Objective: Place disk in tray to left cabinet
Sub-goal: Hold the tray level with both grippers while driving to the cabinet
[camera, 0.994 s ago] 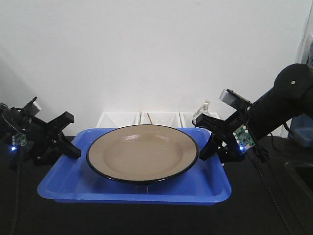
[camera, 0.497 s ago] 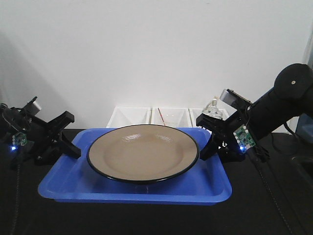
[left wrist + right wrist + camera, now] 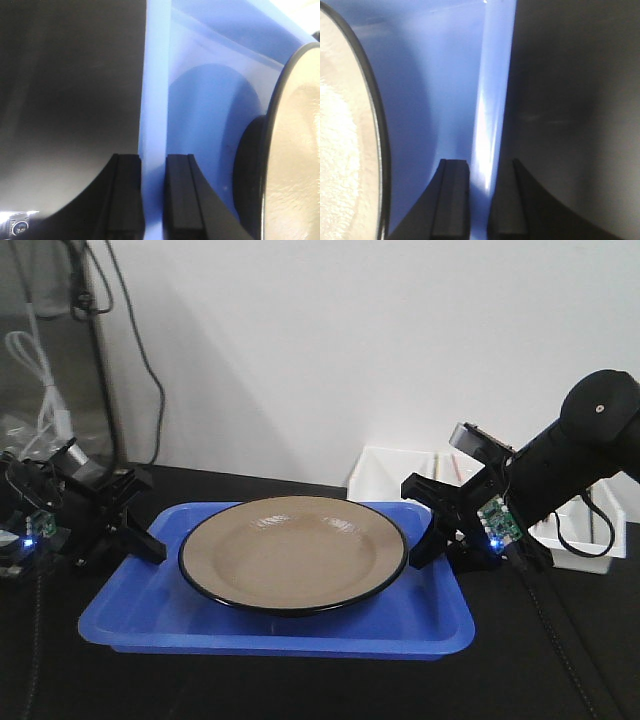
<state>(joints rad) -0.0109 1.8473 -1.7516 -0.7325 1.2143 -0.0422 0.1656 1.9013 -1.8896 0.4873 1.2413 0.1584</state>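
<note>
The blue tray [image 3: 260, 630] sits level between my two arms over a black surface, and the tan disk [image 3: 293, 552] with its black rim rests in its middle. My left gripper [image 3: 145, 518] is shut on the tray's left rim [image 3: 155, 75]; its jaws [image 3: 152, 165] pinch that rim, with the disk [image 3: 300, 150] just to the right. My right gripper [image 3: 415, 522] is shut on the right rim [image 3: 495, 75], jaws [image 3: 479, 167] clamped either side, the disk [image 3: 345, 150] to its left. A grey panel [image 3: 40, 330] shows at far left; I cannot tell whether it is the left cabinet.
White plastic bins [image 3: 400, 475] stand behind the tray at the right, partly behind my right arm. A dark upright with hanging cables [image 3: 130, 340] runs down the wall at upper left. The black surface [image 3: 300, 690] extends beneath and in front of the tray.
The background has slid to the right: the white bins went from behind the tray's middle to its right, and the grey panel and cables came into view at left. Tray, disk and grippers keep their hold.
</note>
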